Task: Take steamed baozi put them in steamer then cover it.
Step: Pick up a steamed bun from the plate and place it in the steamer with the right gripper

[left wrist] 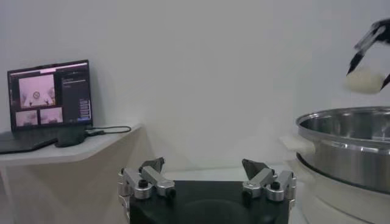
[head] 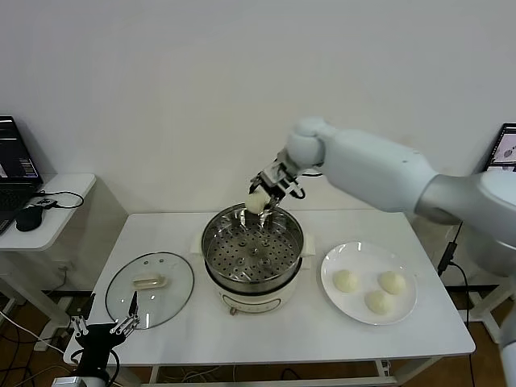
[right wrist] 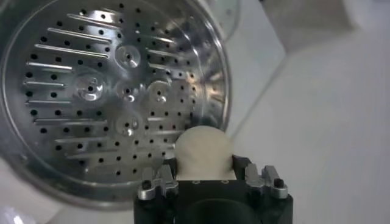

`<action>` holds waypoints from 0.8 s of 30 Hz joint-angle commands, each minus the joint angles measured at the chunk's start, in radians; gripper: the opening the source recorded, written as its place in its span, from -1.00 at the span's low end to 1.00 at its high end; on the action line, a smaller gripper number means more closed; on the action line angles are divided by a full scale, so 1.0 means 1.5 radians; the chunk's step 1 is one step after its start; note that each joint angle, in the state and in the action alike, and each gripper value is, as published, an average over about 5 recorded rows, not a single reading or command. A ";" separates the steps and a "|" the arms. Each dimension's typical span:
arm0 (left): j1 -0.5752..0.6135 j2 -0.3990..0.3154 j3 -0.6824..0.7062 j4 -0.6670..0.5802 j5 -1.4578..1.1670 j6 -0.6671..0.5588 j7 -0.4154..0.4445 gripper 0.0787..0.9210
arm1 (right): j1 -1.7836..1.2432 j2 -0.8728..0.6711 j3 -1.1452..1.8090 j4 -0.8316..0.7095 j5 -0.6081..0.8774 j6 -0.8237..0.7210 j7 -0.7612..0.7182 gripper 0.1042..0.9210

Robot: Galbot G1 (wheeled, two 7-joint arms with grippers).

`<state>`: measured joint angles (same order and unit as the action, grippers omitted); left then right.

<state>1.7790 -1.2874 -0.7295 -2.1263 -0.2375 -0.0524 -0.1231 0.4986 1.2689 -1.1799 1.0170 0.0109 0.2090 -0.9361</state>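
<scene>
The steamer (head: 252, 256) stands mid-table, a shiny steel pot on a cream base; its perforated tray (right wrist: 91, 91) holds nothing. My right gripper (head: 263, 196) is shut on one cream-white baozi (head: 256, 202) and holds it above the pot's far rim; the bun fills the jaws in the right wrist view (right wrist: 203, 153). Three more baozi (head: 345, 280) (head: 393, 282) (head: 377, 301) lie on a white plate (head: 332, 266) to the right of the steamer. The glass cover (head: 150, 289) with its cream handle lies flat to the left of the steamer. My left gripper (head: 103, 325) is open and empty, low by the table's front left corner.
A side table (head: 60, 210) with a laptop (head: 18, 173) and a mouse stands at the far left, also in the left wrist view (left wrist: 49, 106). A second screen (head: 506, 147) shows at the right edge. A white wall runs behind the table.
</scene>
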 commanded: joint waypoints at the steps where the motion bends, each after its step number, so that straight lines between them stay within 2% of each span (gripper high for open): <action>1: -0.003 -0.001 0.001 0.007 0.000 0.000 0.000 0.77 | -0.040 0.085 -0.054 -0.072 -0.126 0.154 0.020 0.16; 7: -0.010 -0.004 0.003 0.011 0.001 0.000 0.001 0.77 | -0.064 0.103 -0.034 -0.115 -0.194 0.197 0.046 0.17; 20: -0.013 -0.006 0.002 0.014 0.001 0.000 0.001 0.77 | -0.089 0.122 -0.002 -0.167 -0.270 0.244 0.067 0.25; 24: -0.013 -0.005 0.001 0.012 0.001 0.001 0.001 0.77 | -0.077 0.112 0.005 -0.157 -0.247 0.239 0.072 0.34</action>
<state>1.7598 -1.2971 -0.7259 -2.1055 -0.2362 -0.0521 -0.1216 0.3855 1.4292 -1.1902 0.8116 -0.3073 0.5209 -0.8464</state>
